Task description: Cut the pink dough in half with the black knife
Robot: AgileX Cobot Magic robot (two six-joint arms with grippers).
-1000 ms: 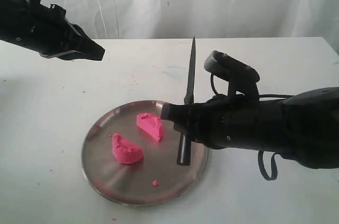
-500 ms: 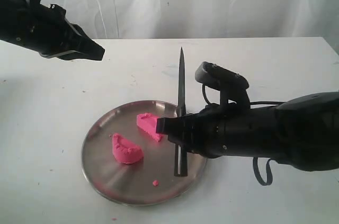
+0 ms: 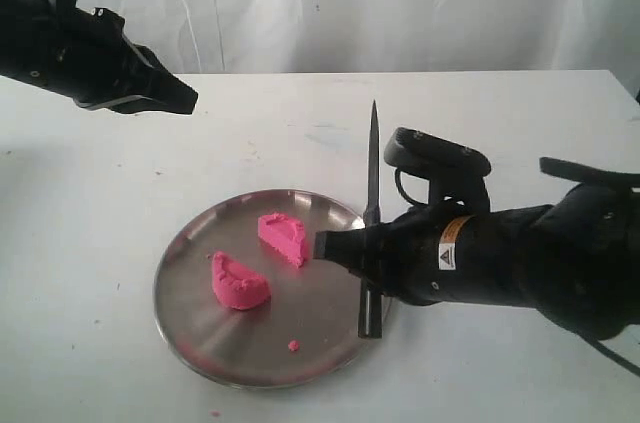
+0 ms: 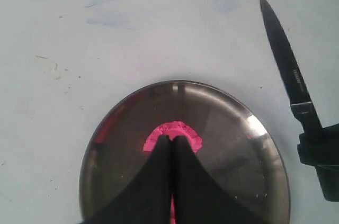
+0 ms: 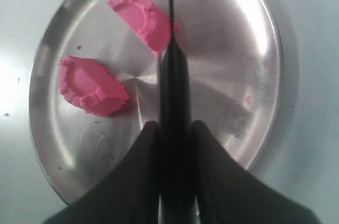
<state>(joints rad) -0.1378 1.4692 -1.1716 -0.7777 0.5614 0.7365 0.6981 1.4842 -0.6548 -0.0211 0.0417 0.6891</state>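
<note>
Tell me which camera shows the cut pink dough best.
The right wrist view: both pink dough halves lie close, seen from above on the steel plate. The exterior view shows both, smaller and slantwise. The left wrist view shows only a sliver behind the left tool.

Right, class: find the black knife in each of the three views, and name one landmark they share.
Exterior view: black knife right of centre, crossing the right rim of the steel plate.
Left wrist view: black knife just outside the steel plate.
Right wrist view: black knife in the right end effector, running across the steel plate.
Shared landmark: the steel plate.
</note>
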